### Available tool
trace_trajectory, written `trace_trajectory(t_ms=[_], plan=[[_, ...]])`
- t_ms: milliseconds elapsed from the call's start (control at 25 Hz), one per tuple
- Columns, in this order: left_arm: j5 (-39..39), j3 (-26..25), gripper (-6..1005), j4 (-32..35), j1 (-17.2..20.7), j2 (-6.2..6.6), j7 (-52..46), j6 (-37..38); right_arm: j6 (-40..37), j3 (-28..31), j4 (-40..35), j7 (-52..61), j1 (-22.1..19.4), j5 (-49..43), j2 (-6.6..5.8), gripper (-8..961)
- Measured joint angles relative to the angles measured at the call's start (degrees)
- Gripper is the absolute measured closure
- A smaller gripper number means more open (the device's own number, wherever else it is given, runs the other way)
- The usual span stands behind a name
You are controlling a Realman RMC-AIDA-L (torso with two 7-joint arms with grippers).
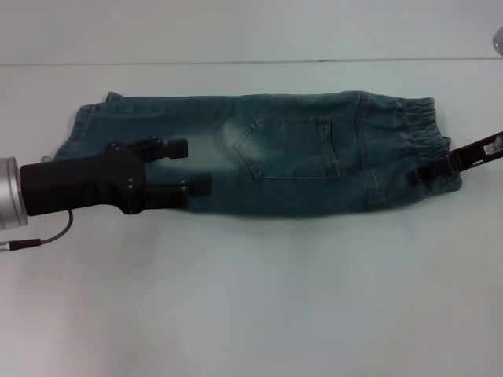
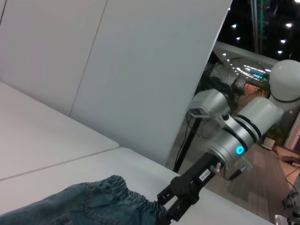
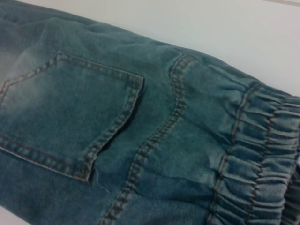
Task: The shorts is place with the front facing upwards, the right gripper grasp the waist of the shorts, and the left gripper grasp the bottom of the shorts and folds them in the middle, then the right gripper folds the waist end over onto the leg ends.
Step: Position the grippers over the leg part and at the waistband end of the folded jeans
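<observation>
The left gripper point(image 1: 198, 166), a black two-fingered claw on a white arm, is nearest the head camera, reaching in from the left above the leg half of the shorts; its jaws stand apart, one finger above the other in that view, with denim showing between them and nothing held.

Beneath everything lies the white table point(image 1: 251, 306); a seam line runs across its far part.

On the table lie the denim shorts point(image 1: 267, 153), already folded lengthwise into a long narrow band running left to right; a stitched back pocket point(image 1: 292, 147) faces up near the middle; the leg ends point(image 1: 78, 129) are at the left, the ruched elastic waist point(image 1: 420, 133) at the right.

The right gripper point(image 1: 431, 176), black with a small white label, comes in from the right edge and meets the near corner of the waist; its jaws are open at the gathered band, and the left wrist view shows its fingers point(image 2: 180, 202) apart at the elastic edge.

The right wrist view is filled by the pocket and waist gathers; no container is involved.
</observation>
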Motion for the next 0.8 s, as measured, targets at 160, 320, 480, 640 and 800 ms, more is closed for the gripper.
trace_trajectory(t_ms=[160,320,480,640,800], plan=[[-0.1,0.0,67,0.0,0.0,-0.11,-0.4,-0.1,0.5,0.3,0.1,-1.0,-0.2,1.4,0.43,83],[0.0,-0.1,67,0.1,0.0,-0.16,-0.5,-0.1,0.7,0.3,0.1,-1.7,-0.5,2.3,0.45,125],[0.2,-0.1,66,0.0,0.0,-0.25,-0.5,-0.4,0.5,0.3,0.1,-2.0,-0.7,2.9,0.48,285],[0.3,0.2,66,0.0,0.0,-0.36,-0.5,-0.8,0.0,0.3,0.1,-3.0,-1.0,3.2,0.51,594],[0.3,0.3,67,0.0,0.1,-0.51,-0.5,-0.8,-0.8,0.3,0.1,-3.4,-1.2,3.2,0.50,669]])
